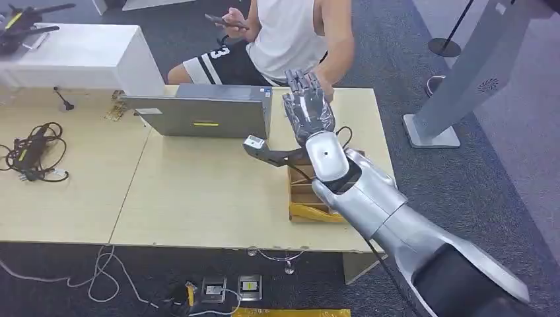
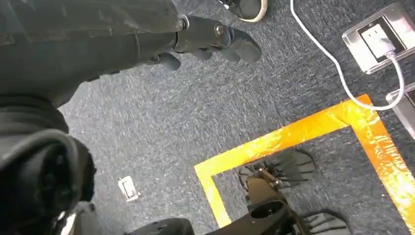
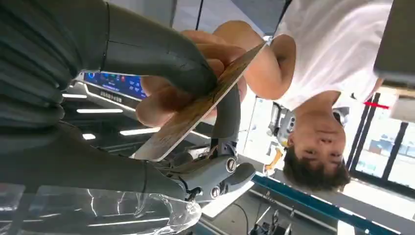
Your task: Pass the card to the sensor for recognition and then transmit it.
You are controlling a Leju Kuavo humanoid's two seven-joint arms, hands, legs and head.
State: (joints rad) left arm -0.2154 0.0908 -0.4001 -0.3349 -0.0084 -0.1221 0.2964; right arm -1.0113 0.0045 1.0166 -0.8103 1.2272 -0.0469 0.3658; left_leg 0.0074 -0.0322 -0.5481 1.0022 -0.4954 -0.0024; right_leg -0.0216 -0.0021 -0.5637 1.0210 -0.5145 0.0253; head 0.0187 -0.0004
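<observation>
- Silver right arm rose from five o'clock in the head view; right hand reached over the bench toward a person.
- Left hand hung over floor, fingers open, empty.
- Right wrist view: right hand pinched the card, which the person's fingers touched; an early release might drop it.

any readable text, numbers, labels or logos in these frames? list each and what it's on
"3": on the person's dark shorts, head view.
Swirl logo, no letters: on the grey kiosk stand.
Yellow sticker on the laptop lid: too small to read.
White label on the laptop: too blurred to read.
Card in the right hand: no legible print.
Blue screen, right wrist view: blurred, unreadable.
</observation>
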